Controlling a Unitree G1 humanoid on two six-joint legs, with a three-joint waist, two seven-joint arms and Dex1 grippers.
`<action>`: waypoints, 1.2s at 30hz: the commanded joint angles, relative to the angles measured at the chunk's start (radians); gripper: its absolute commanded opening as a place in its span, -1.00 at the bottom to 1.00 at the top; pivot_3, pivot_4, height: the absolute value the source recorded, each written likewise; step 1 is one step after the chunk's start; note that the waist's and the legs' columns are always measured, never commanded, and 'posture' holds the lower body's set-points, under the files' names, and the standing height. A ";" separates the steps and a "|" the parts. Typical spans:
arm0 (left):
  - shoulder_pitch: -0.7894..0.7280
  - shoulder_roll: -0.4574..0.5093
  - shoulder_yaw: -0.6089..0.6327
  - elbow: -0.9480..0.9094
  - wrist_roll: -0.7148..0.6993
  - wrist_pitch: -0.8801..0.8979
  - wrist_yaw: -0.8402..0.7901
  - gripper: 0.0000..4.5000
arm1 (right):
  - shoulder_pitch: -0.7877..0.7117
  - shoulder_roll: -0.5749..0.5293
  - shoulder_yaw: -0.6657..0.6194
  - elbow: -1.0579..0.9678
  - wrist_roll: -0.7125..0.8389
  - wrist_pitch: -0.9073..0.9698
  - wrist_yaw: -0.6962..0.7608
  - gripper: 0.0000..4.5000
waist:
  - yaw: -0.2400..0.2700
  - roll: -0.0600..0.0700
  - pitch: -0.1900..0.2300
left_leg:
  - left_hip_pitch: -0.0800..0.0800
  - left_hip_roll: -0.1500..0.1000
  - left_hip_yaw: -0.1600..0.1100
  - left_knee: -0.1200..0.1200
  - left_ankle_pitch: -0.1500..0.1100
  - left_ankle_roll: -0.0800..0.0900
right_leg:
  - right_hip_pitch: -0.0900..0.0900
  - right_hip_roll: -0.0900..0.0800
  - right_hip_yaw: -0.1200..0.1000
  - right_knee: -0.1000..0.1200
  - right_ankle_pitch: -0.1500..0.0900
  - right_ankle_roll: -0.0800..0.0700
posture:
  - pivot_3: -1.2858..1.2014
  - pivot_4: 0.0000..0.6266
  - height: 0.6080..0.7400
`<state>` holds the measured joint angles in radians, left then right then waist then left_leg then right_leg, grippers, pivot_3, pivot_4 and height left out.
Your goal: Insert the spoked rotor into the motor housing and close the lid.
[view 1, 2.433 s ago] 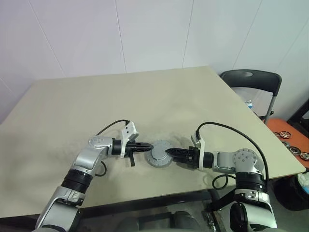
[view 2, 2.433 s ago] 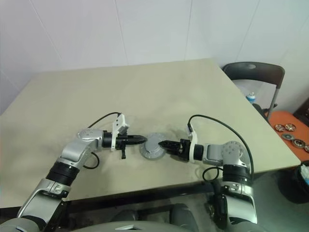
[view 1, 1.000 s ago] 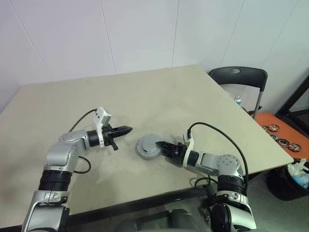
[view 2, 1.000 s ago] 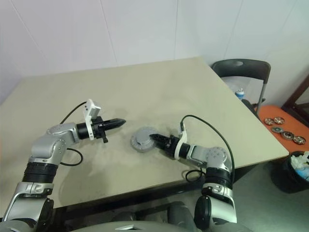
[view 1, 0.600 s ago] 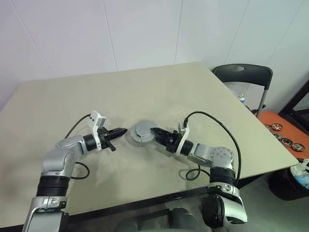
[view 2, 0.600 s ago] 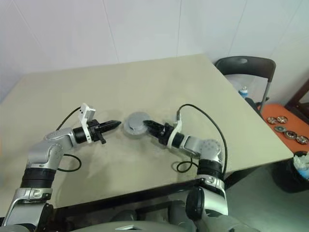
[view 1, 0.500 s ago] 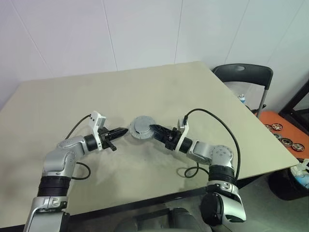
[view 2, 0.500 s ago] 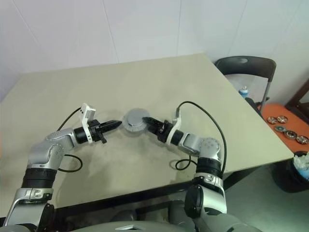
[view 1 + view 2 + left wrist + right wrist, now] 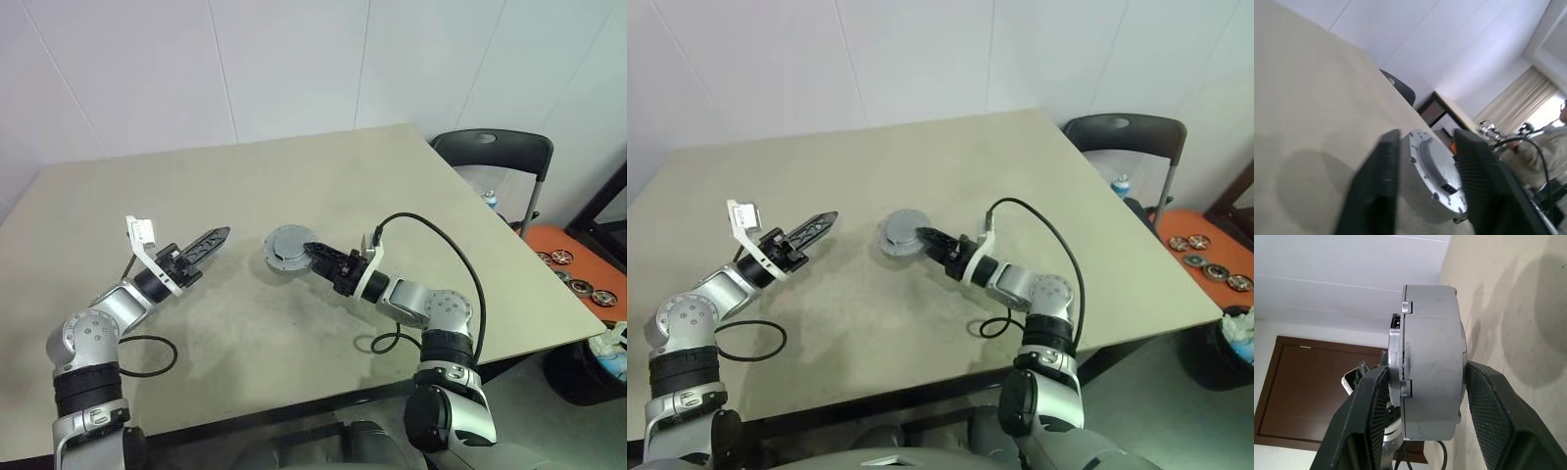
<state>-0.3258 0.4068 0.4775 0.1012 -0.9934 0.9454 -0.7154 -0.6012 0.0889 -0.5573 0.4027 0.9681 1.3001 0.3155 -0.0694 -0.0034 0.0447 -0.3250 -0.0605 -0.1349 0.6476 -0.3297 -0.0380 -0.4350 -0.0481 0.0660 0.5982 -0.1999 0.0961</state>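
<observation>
Holding the closed motor housing (image 9: 284,249) clear of the table (image 9: 411,186), the right gripper (image 9: 312,251) clamped it across its thickness, one pad on each flat face. The left gripper (image 9: 217,234) stood well apart from the housing, its fingers parted and empty. The spoked rotor could not be seen; it was judged to sit inside, under the fitted lid (image 9: 1437,164).

Risks from this state:
- The grip lay near the rim and well off the centre of a heavy round body. A sudden wrist turn could let the housing pivot between the pads and drop onto the table.
- If the lid was only seated, not locked, tilting the assembly could shake it loose.

The head views gave the layout: both arms, the gap between the grippers, and the housing's height above the table. The right wrist view alone showed the pad contact on the grey shell and a seam line round its edge. The left wrist view alone showed the raised lid face with its ring of screws and a small connector.
</observation>
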 commanded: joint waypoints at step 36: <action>-0.020 -0.191 -0.042 0.033 -0.149 0.097 0.169 0.57 | -0.115 0.020 -0.018 -0.005 0.138 -0.057 -0.061 -0.08 | -0.001 -0.001 0.000 | 0.001 -0.001 0.002 0.001 0.001 -0.001 | 0.001 0.000 0.002 0.001 0.000 0.000 | 0.03 -1.00 1.00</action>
<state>-0.3408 0.2154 0.4184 0.1212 -1.1073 1.0355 -0.5545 -0.6715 0.0911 -0.5748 0.4200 1.0407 1.2378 0.2403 -0.0701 -0.0040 0.0442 -0.3236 -0.0610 -0.1333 0.6485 -0.3292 -0.0389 -0.4340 -0.0478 0.0678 0.5990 -0.1995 0.0956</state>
